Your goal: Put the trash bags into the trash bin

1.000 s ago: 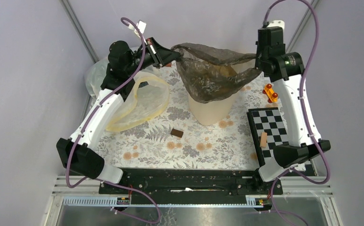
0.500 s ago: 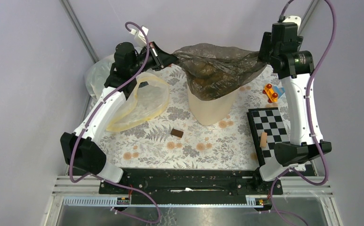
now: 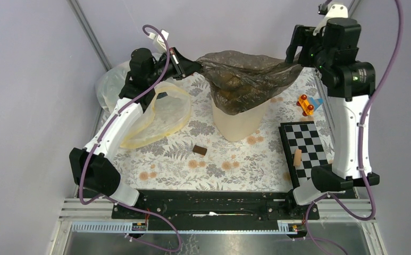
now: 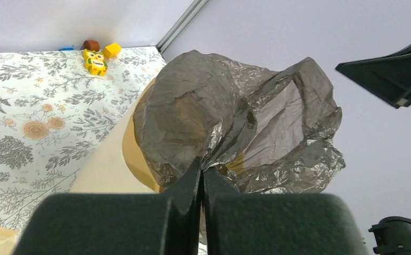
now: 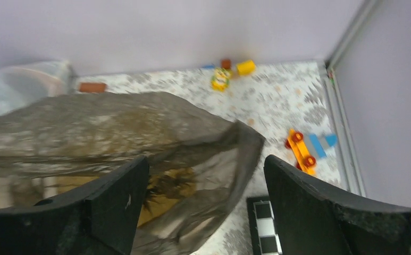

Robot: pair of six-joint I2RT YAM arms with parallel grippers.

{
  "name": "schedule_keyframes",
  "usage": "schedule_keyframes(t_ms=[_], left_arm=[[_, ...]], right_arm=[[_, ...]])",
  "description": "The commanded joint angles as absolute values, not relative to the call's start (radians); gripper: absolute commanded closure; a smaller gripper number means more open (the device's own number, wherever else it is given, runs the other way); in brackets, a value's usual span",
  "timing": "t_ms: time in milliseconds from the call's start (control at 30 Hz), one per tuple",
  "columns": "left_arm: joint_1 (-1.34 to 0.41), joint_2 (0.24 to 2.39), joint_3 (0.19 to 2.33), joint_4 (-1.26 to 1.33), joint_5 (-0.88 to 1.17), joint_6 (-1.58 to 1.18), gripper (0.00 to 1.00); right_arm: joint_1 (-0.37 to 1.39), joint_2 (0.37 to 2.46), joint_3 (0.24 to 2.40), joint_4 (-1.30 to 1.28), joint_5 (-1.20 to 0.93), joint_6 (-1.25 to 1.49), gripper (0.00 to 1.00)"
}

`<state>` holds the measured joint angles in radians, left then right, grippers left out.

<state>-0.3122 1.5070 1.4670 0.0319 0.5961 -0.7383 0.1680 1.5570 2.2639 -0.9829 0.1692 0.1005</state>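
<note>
Okay, trash bag (image 3: 245, 79) is stretched over the trash bin (image 3: 240, 125) mouth, not yet pushed in.
My left fingers (image 4: 190, 183) are pressed together on a bunched fold at the bag's left edge, holding that side up above the bin's far-left rim, I'd say so the film stays open across the mouth instead of slumping onto the desk (image 3: 229, 159). My right fingers (image 5: 123, 196) are spread wide, with the bag's right corner lying in the gap below them; I can't tell if they touch it. The bin sits mid-desk toward the far side, with the bag's belly sagging into it. Versus a second ago, the right arm has lifted, the left has barely shifted, and the bag lies flatter over the mouth.
</note>
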Motion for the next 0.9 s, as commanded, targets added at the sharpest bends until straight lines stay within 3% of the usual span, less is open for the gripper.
schedule_keyframes(t_ms=[0,100,233,400,467,633,867], left_arm=[[-0.307,1.481,1.473,0.137,0.653,-0.771,1.0],[-0.308,1.48,1.473,0.164,0.678,-0.801,1.0],[-0.308,1.488,1.48,0.181,0.701,-0.826,1.0],[-0.308,1.491,1.474,0.226,0.724,-0.867,1.0],[-0.308,1.492,1.47,0.247,0.736,-0.886,1.0],[-0.308,1.494,1.466,0.294,0.755,-0.924,1.0],[-0.311,1.503,1.467,0.324,0.772,-0.953,1.0]], right_arm=[[0.204,1.574,2.383,-0.974,0.04,0.079,0.14],[0.237,1.592,2.364,-0.95,-0.053,0.069,0.21],[0.312,1.617,2.277,-0.91,-0.113,0.043,0.38],[0.4,1.697,2.257,-0.934,-0.096,0.035,0.84],[0.423,1.719,2.237,-0.941,-0.124,0.029,0.94],[0.461,1.725,2.11,-0.929,-0.176,0.015,0.97],[0.466,1.624,1.984,-0.871,-0.124,0.022,0.76]])
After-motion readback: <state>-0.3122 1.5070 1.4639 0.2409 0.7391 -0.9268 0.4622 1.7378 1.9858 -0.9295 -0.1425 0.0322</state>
